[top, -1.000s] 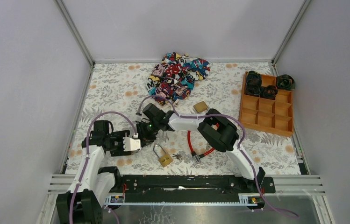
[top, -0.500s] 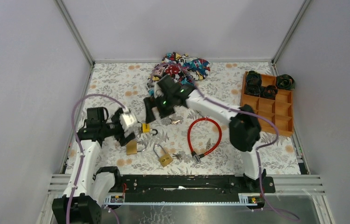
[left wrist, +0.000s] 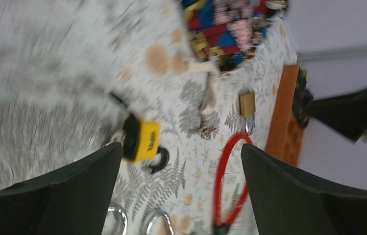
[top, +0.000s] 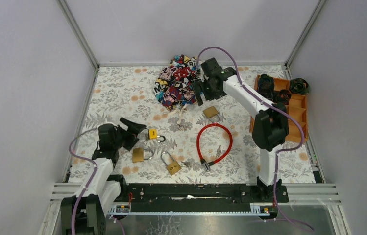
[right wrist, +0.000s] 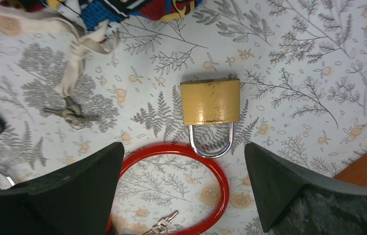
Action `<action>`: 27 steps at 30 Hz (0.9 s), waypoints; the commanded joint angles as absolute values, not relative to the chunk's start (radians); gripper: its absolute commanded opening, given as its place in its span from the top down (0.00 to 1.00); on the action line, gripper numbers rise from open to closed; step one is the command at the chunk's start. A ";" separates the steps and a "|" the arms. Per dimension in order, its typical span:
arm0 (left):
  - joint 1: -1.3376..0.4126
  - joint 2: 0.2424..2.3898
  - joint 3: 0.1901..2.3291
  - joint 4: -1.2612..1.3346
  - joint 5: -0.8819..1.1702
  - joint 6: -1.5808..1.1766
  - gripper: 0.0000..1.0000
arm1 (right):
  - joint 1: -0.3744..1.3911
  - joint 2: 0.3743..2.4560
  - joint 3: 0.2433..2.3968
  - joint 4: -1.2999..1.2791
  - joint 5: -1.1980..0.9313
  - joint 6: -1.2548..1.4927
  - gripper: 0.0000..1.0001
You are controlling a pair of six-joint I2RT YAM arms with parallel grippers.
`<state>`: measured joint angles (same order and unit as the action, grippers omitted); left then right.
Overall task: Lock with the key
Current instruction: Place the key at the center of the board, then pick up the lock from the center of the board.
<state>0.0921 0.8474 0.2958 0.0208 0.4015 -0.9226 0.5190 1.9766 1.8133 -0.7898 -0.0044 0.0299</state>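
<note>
Three brass padlocks lie on the floral mat: one (top: pixel 138 155) near my left arm, one (top: pixel 172 166) at the front centre, and one (top: pixel 211 112) further back, which also shows in the right wrist view (right wrist: pixel 209 102). A small yellow padlock (top: pixel 153 133) (left wrist: pixel 142 139) lies just ahead of my left gripper (top: pixel 138 133) (left wrist: pixel 181 161), which is open and empty. A red cable lock (top: pixel 214 142) (right wrist: pixel 223 181) has a key (right wrist: pixel 164 224) inside its loop. More keys (top: pixel 185 125) (right wrist: pixel 71 115) lie mid-mat. My right gripper (top: pixel 201 93) (right wrist: pixel 183 147) hovers open above the rear brass padlock.
A bundle of colourful cloth (top: pixel 183 78) with a white strap (right wrist: pixel 76 63) lies at the back centre. An orange compartment tray (top: pixel 279 117) with dark rolled items stands at the right. Grey walls enclose the mat on three sides.
Both grippers opened and drew apart from the front-left of the mat. My right arm swung back to the rear brass padlock and my left moved towards the back, uncovering the yellow padlock and a brass one.
</note>
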 commanded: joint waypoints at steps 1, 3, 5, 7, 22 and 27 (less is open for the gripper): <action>0.088 0.870 0.211 0.120 0.305 -1.261 0.01 | 0.524 2.042 1.861 -0.843 0.030 -0.025 0.00; 0.088 0.884 0.200 0.127 0.298 -1.254 0.02 | 0.525 2.064 1.855 -0.840 0.012 -0.020 0.00; 0.087 0.895 0.195 0.135 0.282 -1.265 0.02 | 0.525 2.077 1.841 -0.835 0.003 -0.007 0.00; 0.087 0.904 0.200 0.143 0.282 -1.259 0.02 | 0.525 2.086 1.830 -0.843 -0.027 0.027 0.01; 0.092 0.919 0.214 0.190 0.282 -1.247 0.02 | 0.705 1.847 1.514 -0.581 -0.230 0.144 0.27; 0.097 0.896 0.250 0.161 0.284 -1.218 0.01 | 0.892 1.975 1.586 -0.472 -0.380 -0.136 0.17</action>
